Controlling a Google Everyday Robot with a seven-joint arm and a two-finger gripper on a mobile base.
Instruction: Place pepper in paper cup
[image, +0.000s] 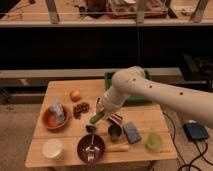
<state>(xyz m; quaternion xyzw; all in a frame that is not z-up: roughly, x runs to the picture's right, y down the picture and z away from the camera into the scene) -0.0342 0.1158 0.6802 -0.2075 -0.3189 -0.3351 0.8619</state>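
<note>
1. Over the middle of the bench (60, 90), the end effector (101, 113) hangs at the tip of the white arm, which reaches in from the right.
2. Its fingers look clenched on the upper end of the pepper (96, 119). The pepper hangs tilted from the grip, its lower tip pointing down and to the left, apparently clear of the bench surface.
3. The paper cup (53, 148) stands upright at the front left corner of the bench, well apart from the pepper, with its mouth unobstructed.
4. The step in hand appears to be the carry from pickup to cup, and the pepper is not yet over its target.
5. To do the carry well, hold the height. The dark bowl (91, 146) with a fork in it lies between the pepper and the cup, and the orange-red bowl (55, 116) sits just behind the path.
6. Bring the pepper's low tip over the centre of the cup mouth before descending, since the tilt means the tip leads the fingers.
7. Lower until the tip is inside the rim, then release. A drop from high up could bounce the slim pepper out or tip the light cup.
8. The grip looks like it is near one end, so a quick swing could make the pepper pivot; move smoothly.
</note>
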